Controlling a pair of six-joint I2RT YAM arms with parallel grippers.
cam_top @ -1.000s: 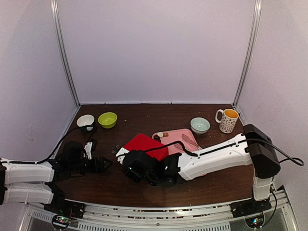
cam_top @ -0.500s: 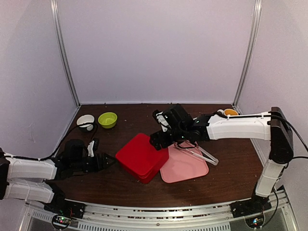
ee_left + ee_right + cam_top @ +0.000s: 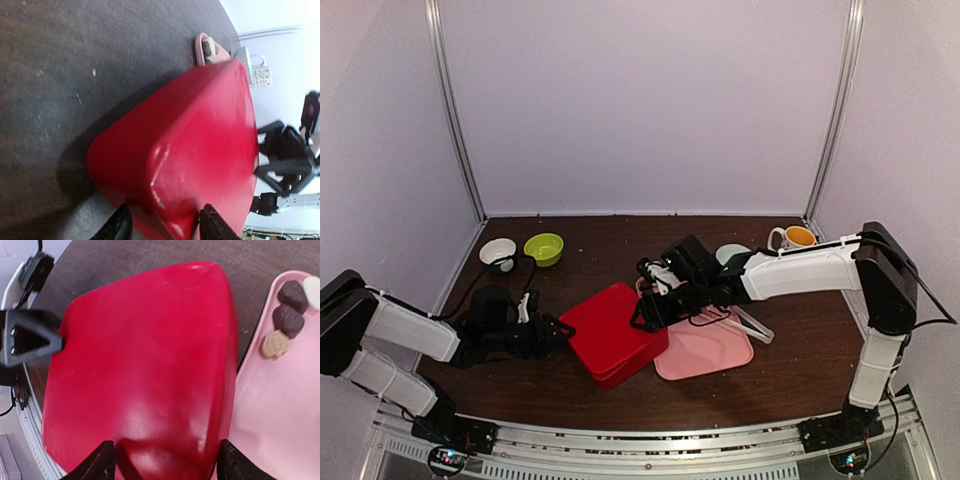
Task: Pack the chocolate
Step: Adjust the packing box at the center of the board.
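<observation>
**Two end effectors at a red box, chocolate on the tray beside it**

Left end effector (image 3: 165,216): the fingers stand apart, one on each side of the box's (image 3: 200,140) near-left corner. Its wrist view does not show whether they press on that corner. In the right wrist view, one of these fingers touches the box's edge.

Right end effector (image 3: 166,450): the fingers are spread wide, one at each side of the box's opposite end. That end fills nearly all of the gap between them, but a firm clamp cannot be told.

The box is red and glossy with rounded corners. It lies between the two end effectors near the middle of the bench (image 3: 610,235). Its right edge meets the left edge of the pink tray (image 3: 280,415); whether it rests on the tray cannot be told.

The chocolate (image 3: 287,320) sits at one corner of the tray, just beside the box. It shows as two dark pieces, one light brown piece, and a cream piece at the picture's edge, all close together.

The tongs (image 3: 752,325) lie across the tray's right edge and reach onto the bench.

Along the back of the bench stand a white bowl (image 3: 498,250), a green bowl (image 3: 544,247), a blue bowl (image 3: 730,251) partly hidden behind the right arm, and a mug (image 3: 792,245) with an orange inside, at far right.
</observation>
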